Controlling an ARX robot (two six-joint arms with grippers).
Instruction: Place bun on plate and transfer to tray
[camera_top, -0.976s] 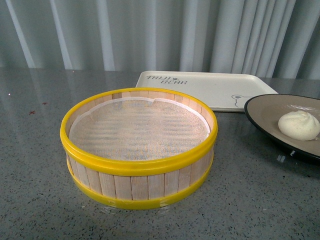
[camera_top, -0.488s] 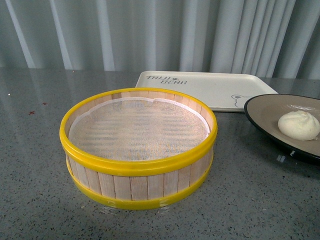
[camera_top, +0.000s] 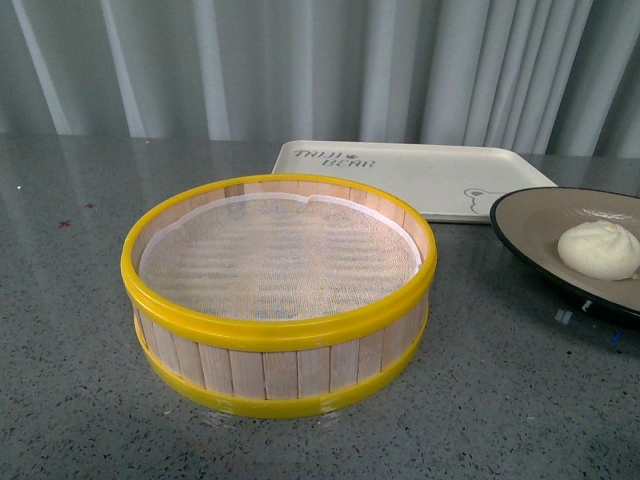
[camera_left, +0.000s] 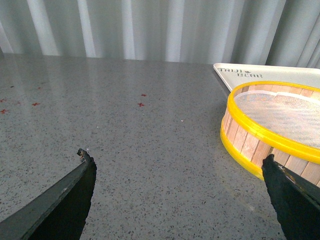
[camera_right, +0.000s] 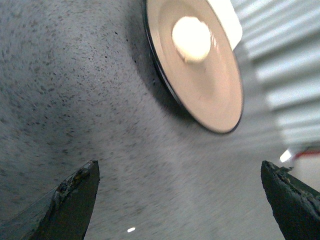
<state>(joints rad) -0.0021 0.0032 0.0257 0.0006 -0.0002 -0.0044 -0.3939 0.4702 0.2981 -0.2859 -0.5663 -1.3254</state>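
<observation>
The cream-white bun (camera_top: 598, 249) lies on the plate (camera_top: 535, 215), beige inside with a black rim, at the table's right edge. The cream tray (camera_top: 420, 172) with dark lettering and a bear drawing lies behind it. In the right wrist view the bun (camera_right: 191, 39) sits on the plate (camera_right: 212, 95), with the tray's corner (camera_right: 227, 22) beyond. My right gripper (camera_right: 180, 172) is open and empty above bare table, short of the plate. My left gripper (camera_left: 177, 167) is open and empty over the table beside the steamer basket. Neither gripper shows in the front view.
A wooden steamer basket (camera_top: 280, 355) with yellow rims and a white mesh liner stands at the table's centre, empty; it also shows in the left wrist view (camera_left: 260, 145). The tray's corner (camera_left: 235, 75) lies behind it. A pleated grey curtain (camera_top: 300, 60) backs the speckled grey table.
In the front view nothing has visibly moved apart from a slight shift of the view.
</observation>
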